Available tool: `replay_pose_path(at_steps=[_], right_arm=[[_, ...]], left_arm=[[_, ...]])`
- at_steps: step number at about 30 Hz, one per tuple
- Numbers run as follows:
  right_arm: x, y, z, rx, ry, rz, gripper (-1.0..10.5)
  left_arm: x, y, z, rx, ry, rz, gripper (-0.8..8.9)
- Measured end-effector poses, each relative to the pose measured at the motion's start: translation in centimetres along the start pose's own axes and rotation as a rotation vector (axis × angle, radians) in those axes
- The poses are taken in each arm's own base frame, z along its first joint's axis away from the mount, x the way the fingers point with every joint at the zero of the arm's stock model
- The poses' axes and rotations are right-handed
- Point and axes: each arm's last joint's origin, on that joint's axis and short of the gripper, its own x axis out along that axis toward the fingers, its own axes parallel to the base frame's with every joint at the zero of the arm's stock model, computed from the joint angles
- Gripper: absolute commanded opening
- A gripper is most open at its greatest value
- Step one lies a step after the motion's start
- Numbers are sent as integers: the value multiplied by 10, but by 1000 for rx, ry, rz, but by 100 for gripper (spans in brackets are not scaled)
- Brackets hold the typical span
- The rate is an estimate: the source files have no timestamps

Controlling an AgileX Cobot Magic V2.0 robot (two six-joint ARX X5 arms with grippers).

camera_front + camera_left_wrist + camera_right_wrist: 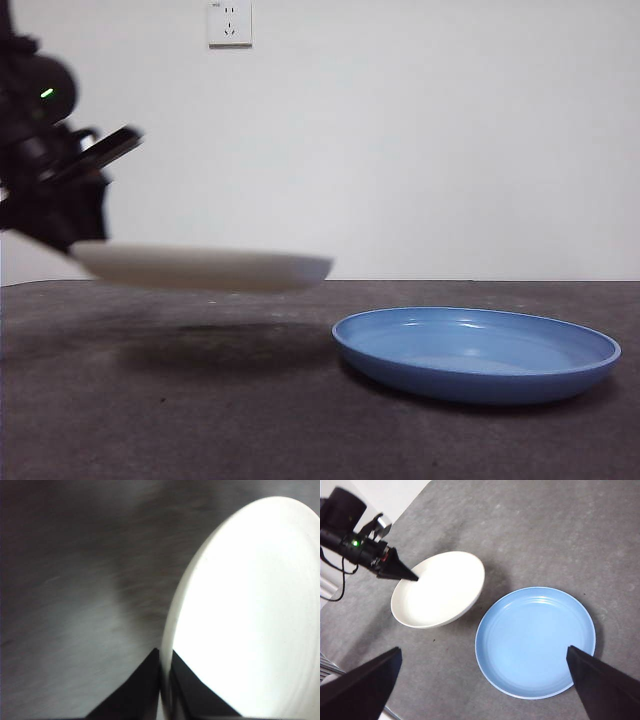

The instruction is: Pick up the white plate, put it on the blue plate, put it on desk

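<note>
The desk (300, 420) is a broad dark grey speckled surface that runs across the whole front view, with a pale wall behind it. On it, to the right in the front view, sits the blue plate (476, 352), flat and glossy, with nothing in it; the right wrist view shows it from above (535, 641).

The white plate (205, 268) is off the desk, held roughly level in the air with a soft shadow on the surface beneath it. It hangs beside the blue plate, not over it; in the front view its near rim ends just short of the blue plate's left rim, though motion blur makes the exact gap hard to judge.

The left gripper (165, 680) has its two black jaws closed on the white plate's rim (167, 630), one jaw on each side of the edge, at the side of the plate farthest from the blue plate. In the front view its arm comes in dark from the left edge.

The right gripper (485, 690) hangs high above both plates, jaws spread wide, holding nothing.
</note>
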Motion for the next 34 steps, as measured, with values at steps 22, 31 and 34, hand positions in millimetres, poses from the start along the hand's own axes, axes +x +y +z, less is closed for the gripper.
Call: replay_pose_path(at_steps=[22, 31, 34], right_arm=[[-51, 24, -10, -56, -26, -128, 537], [-52, 24, -16, -26, 35, -137, 536], [-53, 23, -17, -21, 44, -138, 537]], left_arm=[[58, -147, -4, 326, 3, -77, 10], [92, -170, 0, 363, 53, -88, 10], [102, -170, 3, 360, 66, -83, 10]])
